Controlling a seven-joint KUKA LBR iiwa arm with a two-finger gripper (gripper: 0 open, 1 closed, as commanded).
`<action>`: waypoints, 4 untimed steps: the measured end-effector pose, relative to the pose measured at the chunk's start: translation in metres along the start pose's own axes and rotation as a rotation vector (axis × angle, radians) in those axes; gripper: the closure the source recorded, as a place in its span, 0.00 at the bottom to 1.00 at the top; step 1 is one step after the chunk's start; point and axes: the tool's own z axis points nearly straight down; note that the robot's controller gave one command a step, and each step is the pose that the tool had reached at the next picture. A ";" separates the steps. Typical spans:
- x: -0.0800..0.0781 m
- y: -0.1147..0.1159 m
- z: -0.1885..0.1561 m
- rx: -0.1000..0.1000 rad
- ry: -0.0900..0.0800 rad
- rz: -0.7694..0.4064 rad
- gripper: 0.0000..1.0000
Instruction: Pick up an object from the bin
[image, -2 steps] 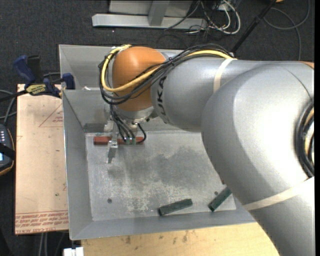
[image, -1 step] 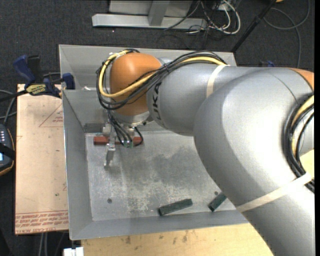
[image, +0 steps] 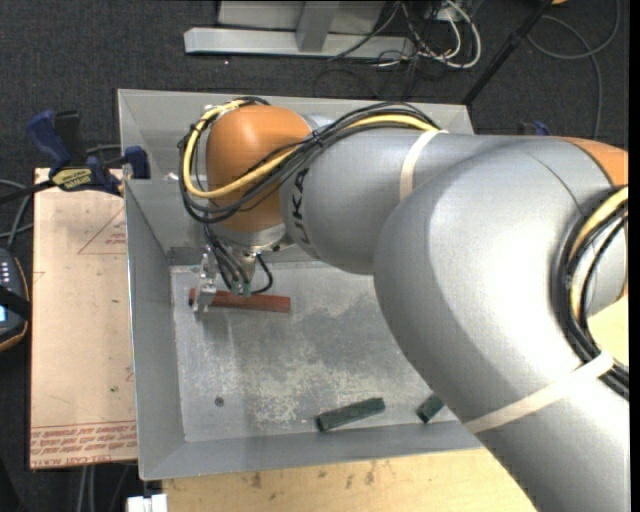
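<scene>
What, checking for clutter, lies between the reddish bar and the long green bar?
Camera view: only bare bin floor between the reddish bar and the long green bar.

The gripper (image: 212, 290) is hanging over the left end of a strip (image: 258, 303) that is lying crosswise in the far left part of the bin (image: 152, 380). Well apart from them, along the near wall, a rod (image: 350, 414) is lying, with a small block (image: 430, 408) sitting just to its right.

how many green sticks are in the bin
2: a long green stick by the near wall, a short stub right of it beside the arm. The arm may hide others.
</scene>
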 end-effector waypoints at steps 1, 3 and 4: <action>0.000 0.000 0.000 0.000 0.000 0.000 1.00; 0.002 -0.001 -0.006 0.005 0.010 0.000 1.00; 0.002 -0.001 -0.012 0.008 0.015 0.000 1.00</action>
